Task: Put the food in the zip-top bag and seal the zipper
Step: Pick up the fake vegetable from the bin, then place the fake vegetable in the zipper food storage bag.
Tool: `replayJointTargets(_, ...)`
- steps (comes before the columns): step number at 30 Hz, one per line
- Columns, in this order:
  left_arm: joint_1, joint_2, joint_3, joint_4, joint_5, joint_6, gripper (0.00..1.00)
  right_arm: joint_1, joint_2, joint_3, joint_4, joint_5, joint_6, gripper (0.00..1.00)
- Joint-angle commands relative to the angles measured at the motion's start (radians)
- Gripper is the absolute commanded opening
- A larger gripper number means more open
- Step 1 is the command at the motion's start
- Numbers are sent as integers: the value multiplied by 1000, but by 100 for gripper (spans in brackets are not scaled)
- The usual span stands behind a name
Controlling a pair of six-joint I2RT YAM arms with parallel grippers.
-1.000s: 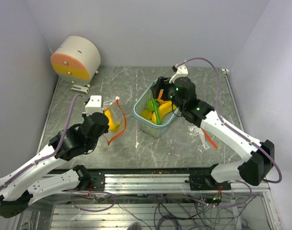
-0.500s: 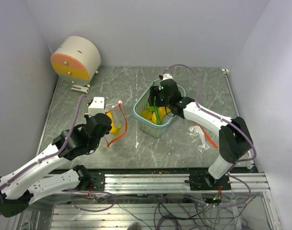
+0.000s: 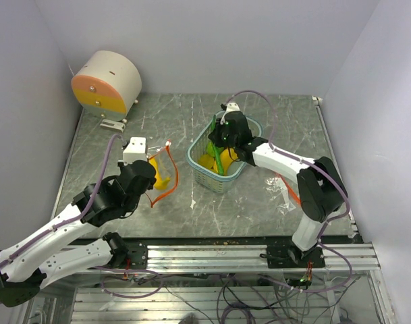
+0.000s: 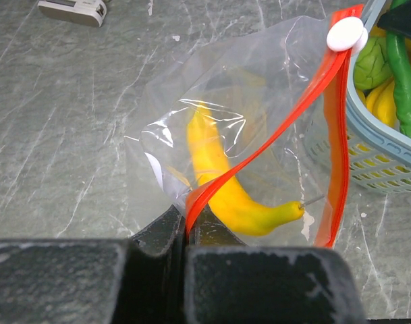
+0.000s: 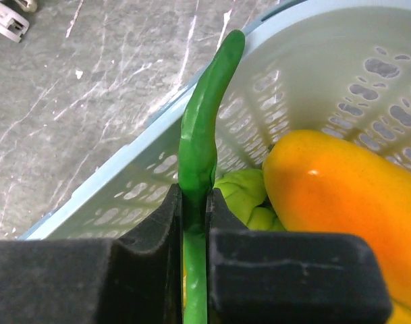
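The clear zip-top bag (image 4: pixel 212 128) hangs from my left gripper with its mouth held apart; a yellow banana (image 4: pixel 225 182) rests inside it. My left gripper (image 4: pixel 186 226) is shut on the red-orange zipper (image 4: pixel 259 145) strip, whose white slider (image 4: pixel 345 34) sits at the far end. From above, the bag (image 3: pixel 161 172) lies left of the teal basket (image 3: pixel 200 160). My right gripper (image 5: pixel 195 202) is shut on the long green pepper (image 5: pixel 202 135) inside the basket (image 5: pixel 326 54). Beside the pepper lie an orange-yellow mango (image 5: pixel 347 196) and a round green fruit (image 5: pixel 249 196).
A round cream and orange device (image 3: pixel 107 82) stands at the back left, with a small grey clip (image 3: pixel 113 124) in front of it. Torn clear and orange scraps (image 3: pixel 289 192) lie right of the basket. The table's metal front rail (image 3: pixel 212 253) runs along the near edge.
My right gripper has dropped into the basket and shut on the green pepper. The left arm has shifted slightly while still holding the zipper strip.
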Motion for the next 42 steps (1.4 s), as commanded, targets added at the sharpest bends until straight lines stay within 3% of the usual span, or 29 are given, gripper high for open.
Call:
replayJointTargets(1, 3, -14, -7, 6, -5, -5, 7, -4, -16, 2, 6, 63, -18, 0)
replayJointTargets(12, 3, 11, 45, 9, 25, -5, 7, 10, -401, -153, 47, 128, -139, 0)
replayJointTargets(23, 4, 58, 70, 47, 67, -9, 7, 103, -662, -207, 217, -79, -185, 0)
replayJointTargets(29, 3, 83, 71, 92, 114, -22, 7, 273, -697, -204, 358, -9, -233, 0)
replayJointTargets(42, 3, 93, 81, 112, 165, -49, 7, 425, -641, -313, 802, 65, -197, 0)
